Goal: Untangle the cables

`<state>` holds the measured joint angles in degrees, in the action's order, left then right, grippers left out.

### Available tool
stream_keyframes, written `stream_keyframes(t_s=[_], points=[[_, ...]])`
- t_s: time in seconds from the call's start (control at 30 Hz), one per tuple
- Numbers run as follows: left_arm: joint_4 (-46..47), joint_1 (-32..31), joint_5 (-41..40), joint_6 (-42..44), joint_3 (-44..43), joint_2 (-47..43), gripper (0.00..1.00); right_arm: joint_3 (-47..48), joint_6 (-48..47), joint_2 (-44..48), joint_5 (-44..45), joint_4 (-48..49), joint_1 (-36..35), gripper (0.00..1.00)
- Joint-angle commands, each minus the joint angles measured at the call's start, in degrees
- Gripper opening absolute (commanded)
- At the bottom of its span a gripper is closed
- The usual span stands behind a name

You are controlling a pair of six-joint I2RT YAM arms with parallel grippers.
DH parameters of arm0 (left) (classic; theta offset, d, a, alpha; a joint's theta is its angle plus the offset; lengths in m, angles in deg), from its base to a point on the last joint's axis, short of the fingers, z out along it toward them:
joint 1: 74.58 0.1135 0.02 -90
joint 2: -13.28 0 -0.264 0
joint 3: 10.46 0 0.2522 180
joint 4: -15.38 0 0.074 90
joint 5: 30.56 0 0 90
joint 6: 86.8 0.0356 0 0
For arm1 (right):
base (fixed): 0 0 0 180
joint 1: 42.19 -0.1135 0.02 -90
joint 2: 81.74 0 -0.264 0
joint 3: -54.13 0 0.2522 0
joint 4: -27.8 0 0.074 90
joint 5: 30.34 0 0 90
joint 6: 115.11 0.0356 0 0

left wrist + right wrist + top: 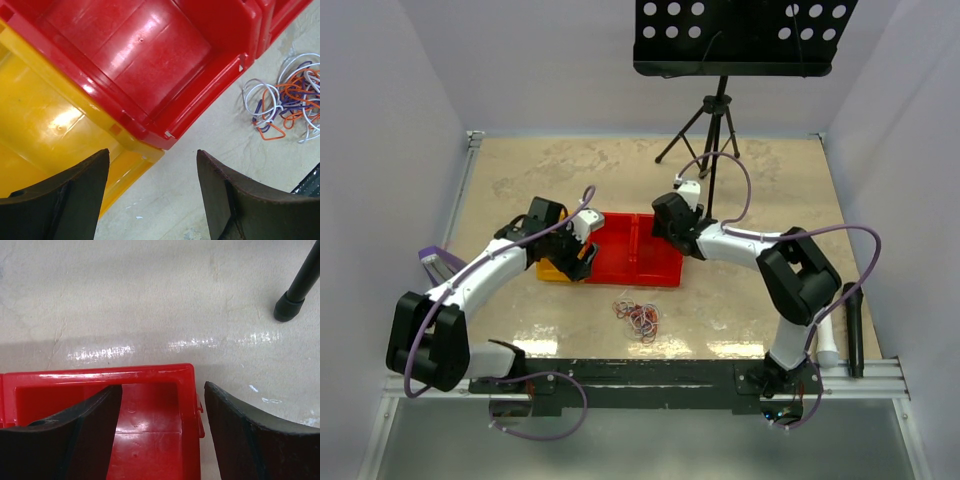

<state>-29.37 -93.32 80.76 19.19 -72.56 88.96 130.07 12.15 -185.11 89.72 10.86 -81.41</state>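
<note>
L gripper (152, 157): jaws wide, empty, over the corner where yellow bin (45, 125) meets red bin (150, 65). R gripper (163, 387): jaws wide, empty, over 2nd red bin (150, 372). Loose clump of cables (287, 95) on table (210, 165), base-side and right of L jaws; no clear long axis. L arm judged nearer.

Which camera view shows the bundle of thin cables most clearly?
The left wrist view: the cables are close, and single white, orange and purple loops can be told apart, though the frame edge cuts the bundle. The top external view shows the whole bundle, but small. The right wrist view shows none of it.
</note>
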Motion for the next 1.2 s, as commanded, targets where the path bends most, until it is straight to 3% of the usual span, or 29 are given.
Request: stream_keyframes(t_s=[0.0, 0.3, 0.37, 0.57, 0.77, 1.17], points=[[0.1, -1.5, 2.3, -1.1, -1.1, -1.1, 0.75, 3.0, -1.4, 0.8, 2.1, 0.0, 0.6, 0.71], [-8.9, -1.4, 4.3, -0.6, -11.2, -0.2, 0.89, -0.2, -2.2, 13.1, 4.4, -2.2, 0.1, 0.84], [-10.6, -1.4, 2.9, 0.1, -12.5, -1.5, 0.97, -0.6, -1.7, 15.9, 4.3, -4.0, -0.8, 0.84], [-14.3, -1.3, 2.0, 0.8, -13.2, -6.5, 1.00, -5.6, 3.2, 23.2, 0.4, -5.8, -11.5, 0.80], [-12.9, -1.2, -0.2, 1.6, -11.8, -10.5, 1.00, -7.8, 12.7, 22.8, -8.1, -5.8, -23.2, 0.72], [-10.2, -1.2, -3.9, 1.3, -9.8, -13.7, 0.99, -9.8, 17.1, 15.0, -15.1, 1.6, -25.9, 0.63]])
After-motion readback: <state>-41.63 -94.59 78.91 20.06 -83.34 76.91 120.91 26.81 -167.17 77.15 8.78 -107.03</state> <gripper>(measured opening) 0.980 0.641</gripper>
